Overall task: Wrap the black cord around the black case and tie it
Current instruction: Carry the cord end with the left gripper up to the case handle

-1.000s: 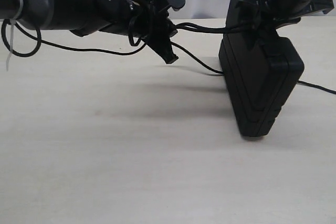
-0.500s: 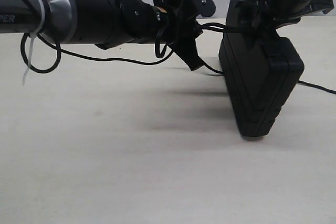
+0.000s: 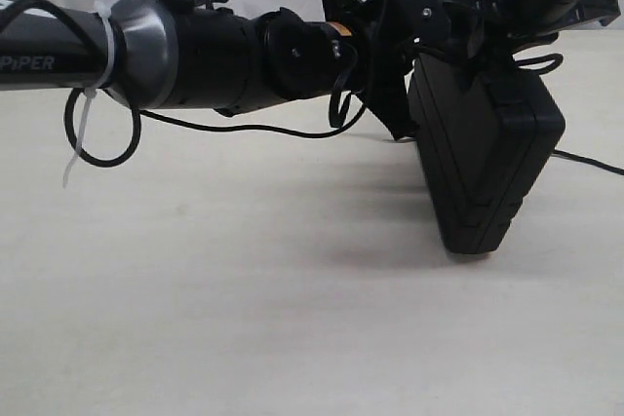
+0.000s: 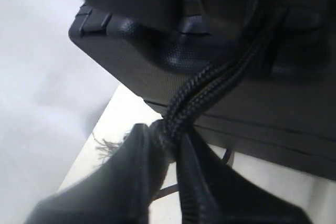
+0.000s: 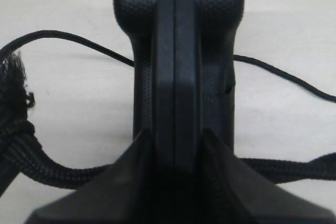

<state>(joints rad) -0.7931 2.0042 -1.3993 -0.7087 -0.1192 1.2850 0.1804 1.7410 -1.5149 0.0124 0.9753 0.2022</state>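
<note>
Your right end effector (image 5: 176, 153) clamps the upper edge of the black case (image 3: 483, 163), which stands tilted on edge at three o'clock on the bench (image 3: 244, 328), its lower corner down on the surface. Your left end effector (image 4: 168, 148), at the case's ten o'clock, pinches the doubled black cord (image 4: 210, 87) just beside its frayed end. A thin strand trails toward nine o'clock.

The black case (image 3: 485, 163) stands on the table (image 3: 244, 319), left pincer (image 4: 167, 148) beside its top
</note>
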